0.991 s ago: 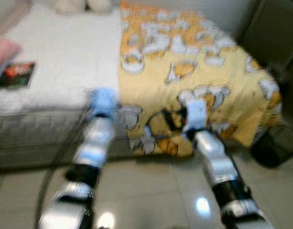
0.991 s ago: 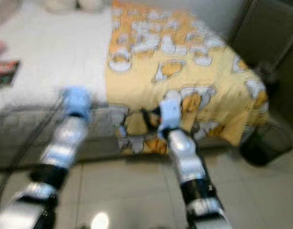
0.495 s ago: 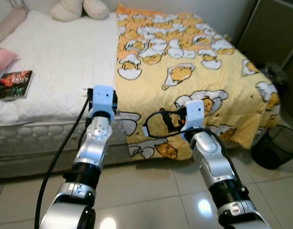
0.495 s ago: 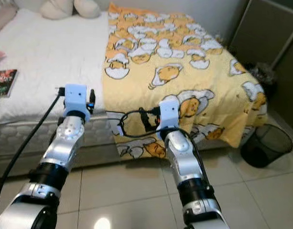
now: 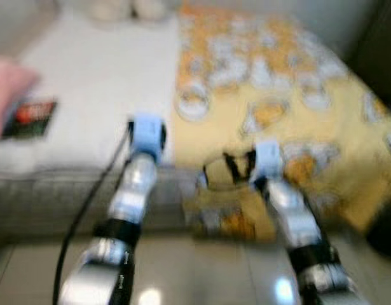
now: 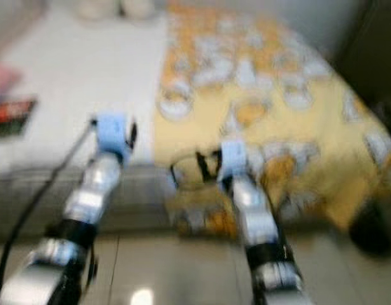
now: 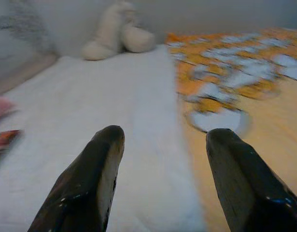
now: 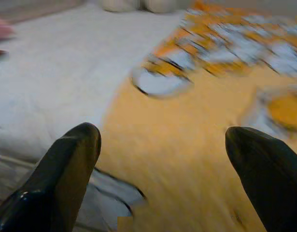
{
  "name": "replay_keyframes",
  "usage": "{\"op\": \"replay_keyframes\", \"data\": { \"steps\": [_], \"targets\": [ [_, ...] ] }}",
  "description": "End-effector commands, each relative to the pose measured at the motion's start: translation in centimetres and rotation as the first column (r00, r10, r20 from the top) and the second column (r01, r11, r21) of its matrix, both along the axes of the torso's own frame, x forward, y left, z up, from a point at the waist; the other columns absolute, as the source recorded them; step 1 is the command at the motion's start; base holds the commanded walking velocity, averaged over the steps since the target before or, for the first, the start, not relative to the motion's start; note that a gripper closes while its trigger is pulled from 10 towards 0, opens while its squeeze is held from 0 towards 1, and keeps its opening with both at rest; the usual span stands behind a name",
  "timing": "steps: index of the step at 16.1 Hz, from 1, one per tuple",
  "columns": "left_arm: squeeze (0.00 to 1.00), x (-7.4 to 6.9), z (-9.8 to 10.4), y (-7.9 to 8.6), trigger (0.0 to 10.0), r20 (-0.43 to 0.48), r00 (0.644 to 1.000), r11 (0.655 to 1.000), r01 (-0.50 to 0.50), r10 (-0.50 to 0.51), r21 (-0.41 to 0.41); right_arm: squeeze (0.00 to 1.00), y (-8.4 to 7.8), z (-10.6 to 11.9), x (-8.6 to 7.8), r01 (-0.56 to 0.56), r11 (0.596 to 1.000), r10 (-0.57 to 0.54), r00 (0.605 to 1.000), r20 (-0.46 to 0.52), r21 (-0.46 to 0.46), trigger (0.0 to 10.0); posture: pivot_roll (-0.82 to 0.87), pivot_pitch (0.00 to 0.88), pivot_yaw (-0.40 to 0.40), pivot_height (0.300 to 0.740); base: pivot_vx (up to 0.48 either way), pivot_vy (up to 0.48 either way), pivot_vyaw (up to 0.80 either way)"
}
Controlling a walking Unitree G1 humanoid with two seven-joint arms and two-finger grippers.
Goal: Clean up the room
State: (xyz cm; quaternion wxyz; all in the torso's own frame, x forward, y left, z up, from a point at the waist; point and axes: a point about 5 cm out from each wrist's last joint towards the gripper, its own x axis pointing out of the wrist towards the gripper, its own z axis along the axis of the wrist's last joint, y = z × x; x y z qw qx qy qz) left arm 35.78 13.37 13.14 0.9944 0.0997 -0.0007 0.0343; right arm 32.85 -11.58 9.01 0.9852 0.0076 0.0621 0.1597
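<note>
Yellow patterned blanket (image 5: 297,95) drapes over the white bed (image 5: 93,95).

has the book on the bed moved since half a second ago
No. The book lies on the white mattress beside the pink pillow, as before. The whole blurred picture has shifted, so the camera moved, not the book.

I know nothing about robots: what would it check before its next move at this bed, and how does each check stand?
1. Left gripper open and empty: ok.
2. Right gripper open and empty: ok.
3. Head views sharp enough to aim: not ok, blurred.
4. Yellow blanket lies ahead of the right gripper: ok.
5. Book at the white mattress edge located: ok.
6. Distance from the fingers to the bedding: cannot tell.
</note>
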Motion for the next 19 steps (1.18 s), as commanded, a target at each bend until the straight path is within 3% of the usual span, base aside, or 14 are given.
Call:
{"op": "replay_keyframes", "data": {
  "steps": [1, 5, 7, 8, 9, 13, 19],
  "targets": [
    [0.00, -0.1, -0.3, 1.3, 10.0, -0.008, 0.999, 0.999, -0.037, 0.037, 0.002, 0.00, 1.4, 0.8, 0.2, -0.045, 0.999, 0.045, 0.999, 0.031, 0.017, 10.0, -0.07, 0.000, -0.034, 0.732, 0.480, 0.000, 0.59],
    [0.00, -1.5, 0.1, 2.9, 10.0, 0.017, 1.000, 0.999, -0.011, 0.012, -0.047, 0.00, 0.7, 0.6, 0.0, -0.036, 0.999, 0.036, 0.999, 0.033, 0.003, 10.0, -0.07, 0.000, -0.020, 0.732, 0.000, 0.000, 0.57],
    [0.00, -4.0, 0.5, 4.8, 10.0, 0.030, 1.000, 0.999, -0.003, 0.004, -0.049, 0.00, -0.9, 0.1, -0.6, 0.001, 1.000, 0.000, 1.000, 0.029, -0.006, 10.0, -0.04, 0.000, -0.013, 0.732, 0.000, 0.000, 0.56],
    [0.00, -7.1, 0.4, 6.1, 10.0, 0.022, 1.000, 1.000, 0.018, -0.017, -0.024, 0.00, -2.4, -0.6, -1.2, 0.020, 0.999, -0.020, 1.000, 0.007, -0.032, 10.0, -0.01, 0.000, -0.024, 0.732, 0.000, 0.000, 0.55],
    [0.00, -7.8, 0.3, 6.1, 10.0, 0.022, 1.000, 1.000, 0.011, -0.011, -0.003, 0.00, -2.7, -0.8, -1.3, 0.025, 0.999, -0.025, 1.000, 0.001, -0.038, 10.0, 0.00, 0.000, -0.034, 0.732, 0.000, 0.000, 0.55],
    [0.00, -6.2, 0.2, 5.4, 10.0, 0.014, 0.997, 0.996, -0.079, 0.079, -0.037, 0.00, -1.6, -0.1, -0.3, 0.019, 0.999, -0.019, 1.000, 0.011, -0.034, 10.0, -0.01, 0.000, -0.045, 0.732, 0.000, -0.417, 0.14],
    [0.00, -5.3, 0.4, 6.1, 10.0, -0.062, 0.987, 0.989, -0.143, 0.145, 0.046, 0.00, -1.0, -0.3, -0.4, 0.003, 1.000, -0.003, 1.000, 0.002, -0.010, 10.0, -0.01, 0.000, -0.032, 0.732, 0.041, -0.413, 0.63]
  ]
}}
